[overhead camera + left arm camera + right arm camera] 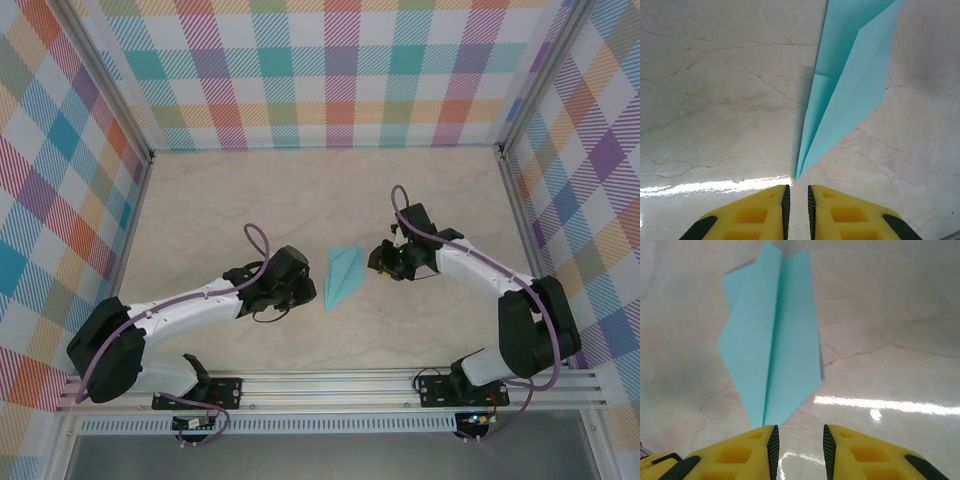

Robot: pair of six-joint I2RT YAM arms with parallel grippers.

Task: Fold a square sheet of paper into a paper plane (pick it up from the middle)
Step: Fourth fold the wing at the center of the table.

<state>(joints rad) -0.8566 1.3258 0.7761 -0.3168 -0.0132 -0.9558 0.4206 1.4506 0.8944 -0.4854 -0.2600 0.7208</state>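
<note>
1. Plane lies flat at the middle of the table, nose toward 7 o'clock; it looks finished.
2. Left gripper, at its 9 o'clock, is a slit apart and empty; right gripper, at 3 o'clock, is part open and empty.
3. Lift both straight away and don't brush the wings.

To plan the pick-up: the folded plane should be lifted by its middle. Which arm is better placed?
Probably right. The right gripper has wider jaws and faces the paper plane along its crease; the left gripper, almost closed, points at the nose tip.
</note>
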